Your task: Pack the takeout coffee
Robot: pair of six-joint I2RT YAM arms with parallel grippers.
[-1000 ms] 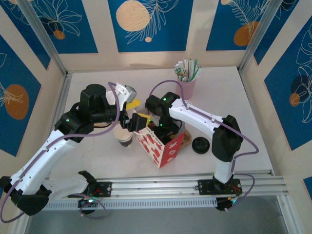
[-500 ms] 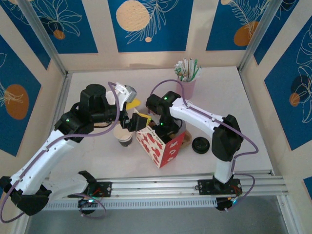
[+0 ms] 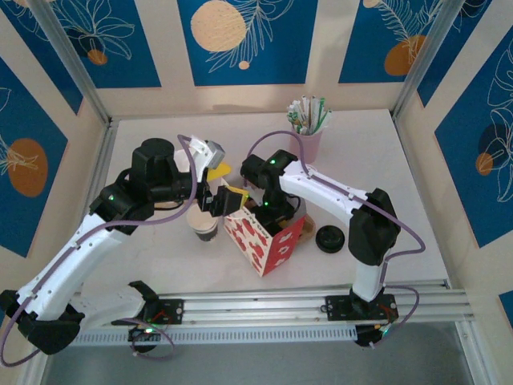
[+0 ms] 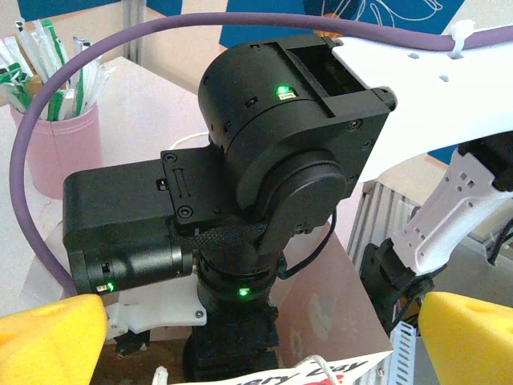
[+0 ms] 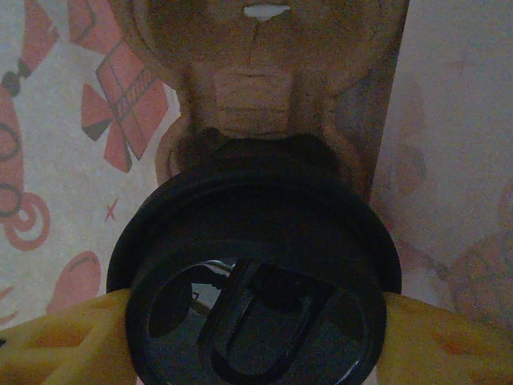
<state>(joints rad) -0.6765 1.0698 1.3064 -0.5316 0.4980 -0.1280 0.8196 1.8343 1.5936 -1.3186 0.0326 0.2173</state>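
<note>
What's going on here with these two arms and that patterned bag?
The right end effector is down inside the bag, gripping a black lid above a brown tray. The left end effector is open at the bag's rim. The cup stands on the table beside the bag, not yet packed.

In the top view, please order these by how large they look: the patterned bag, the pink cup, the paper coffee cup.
1. Bag: clearly the largest.
2. Pink cup: larger still if its straws are counted.
3. Coffee cup: the smallest, though its rim is partly covered.
</note>
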